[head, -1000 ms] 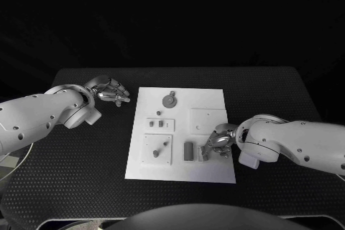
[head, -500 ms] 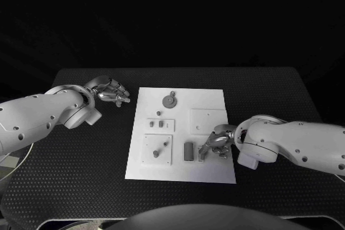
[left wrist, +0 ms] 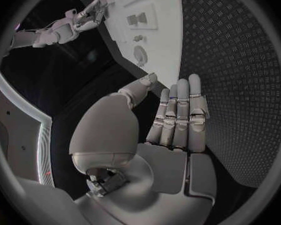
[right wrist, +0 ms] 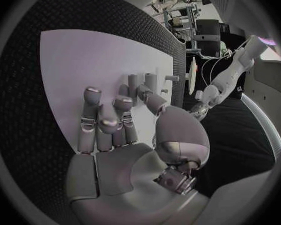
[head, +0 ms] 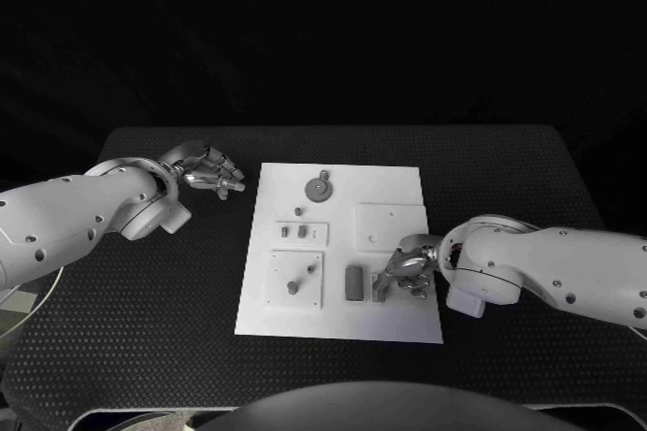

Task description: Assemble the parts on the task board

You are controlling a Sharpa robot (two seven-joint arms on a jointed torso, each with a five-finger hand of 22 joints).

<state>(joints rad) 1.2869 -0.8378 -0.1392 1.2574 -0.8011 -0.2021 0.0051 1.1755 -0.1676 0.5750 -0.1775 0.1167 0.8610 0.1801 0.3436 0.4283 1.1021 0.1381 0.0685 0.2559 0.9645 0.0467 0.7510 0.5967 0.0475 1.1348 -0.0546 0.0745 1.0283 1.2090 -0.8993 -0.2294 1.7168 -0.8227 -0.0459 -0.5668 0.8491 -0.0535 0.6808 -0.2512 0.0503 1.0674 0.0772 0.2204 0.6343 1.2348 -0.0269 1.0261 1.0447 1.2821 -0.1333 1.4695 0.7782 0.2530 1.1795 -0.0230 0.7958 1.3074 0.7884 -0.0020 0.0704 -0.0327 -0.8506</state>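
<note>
On the black table (head: 162, 337) you have the white task board (head: 337, 319) lying flat in the middle. Its far end carries a round grey disc (head: 318, 188); left of centre sits a small tray (head: 301, 233) with two little grey parts, and nearer you a square tray (head: 295, 280) holds two more. Your right hand (head: 409, 267) rests over the board's near right part, fingers curled down beside an upright grey block (head: 354, 283); whether they pinch anything you cannot tell. Your left hand (head: 205, 174) hovers off the board's far left corner, fingers pressed together and holding nothing.
</note>
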